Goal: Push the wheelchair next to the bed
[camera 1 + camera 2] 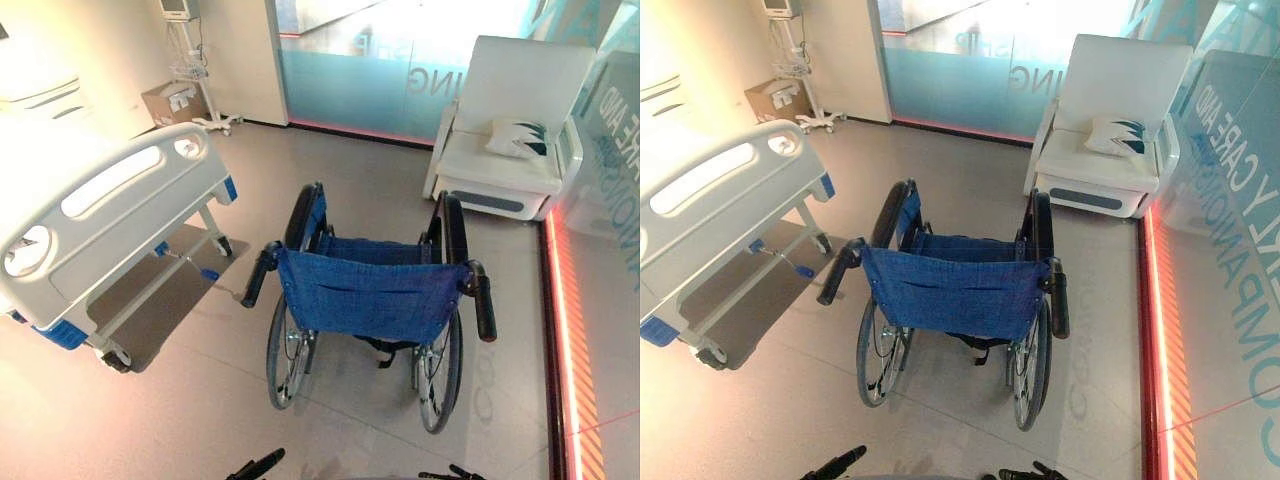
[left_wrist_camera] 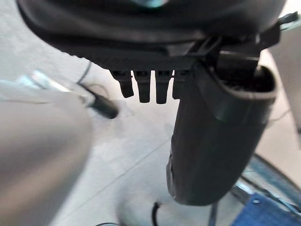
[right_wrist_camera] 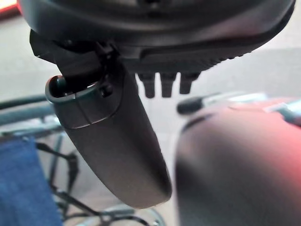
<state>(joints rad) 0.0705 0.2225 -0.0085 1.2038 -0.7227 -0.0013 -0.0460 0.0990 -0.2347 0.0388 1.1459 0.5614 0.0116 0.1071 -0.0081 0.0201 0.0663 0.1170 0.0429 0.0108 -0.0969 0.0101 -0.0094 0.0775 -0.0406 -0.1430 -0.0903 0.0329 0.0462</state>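
At the centre of the frame stood the wheelchair (image 1: 370,300), its blue fabric back facing the camera and its two black push handles (image 1: 485,305) sticking out toward the lower edge on either side. No hand touched those handles. Left of it, occupying the left side of the frame, was the bed (image 1: 95,215), its white footboard turned toward the wheelchair with a strip of bare floor (image 1: 180,400) between them; the two were near each other but apart.

Along the bottom edge, the left hand (image 1: 258,466) showed as dark fingertips at lower centre-left and the right hand (image 1: 455,473) at lower centre-right, both short of the chair. The left wrist view showed the left hand's fingers straight and its thumb extended, holding nothing. The right wrist view showed the same for the right hand: relaxed, straight fingers, empty.

A white armchair (image 1: 515,125) with a cushion (image 1: 518,137) sat at upper right, by a glass partition (image 1: 380,60).
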